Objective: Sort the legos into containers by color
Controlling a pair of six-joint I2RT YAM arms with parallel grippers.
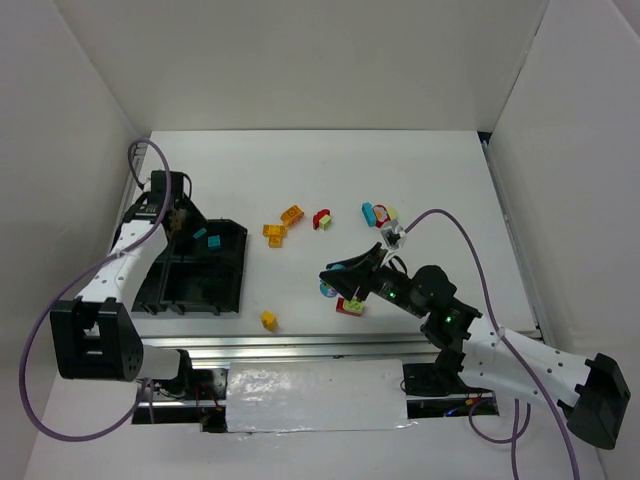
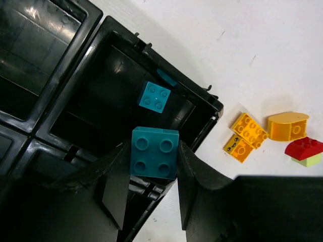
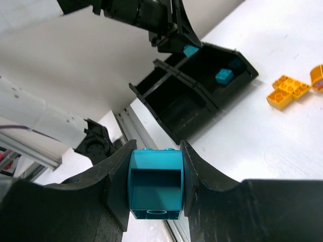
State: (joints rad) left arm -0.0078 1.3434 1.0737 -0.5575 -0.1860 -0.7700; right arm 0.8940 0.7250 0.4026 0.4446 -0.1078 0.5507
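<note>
Gripping two cyan bricks (image 2: 155, 152), third brick (image 2: 154, 97) in tray (image 2: 214, 106)

I read the black tray (image 2: 68, 75) as glossy plastic (a bit scuffed). The four-stud teal brick (image 2: 155, 153) and the hollow teal brick (image 3: 156, 184) look like smooth, satin plastic. The fingers (image 2: 115, 189) of my left gripper (image 2: 154, 147) are matt black; the white table (image 2: 262, 45) is matt.

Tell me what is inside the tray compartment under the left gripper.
One cyan brick lies on the compartment floor. The left gripper holds a second cyan brick over it; these cover the near part of the floor.
</note>
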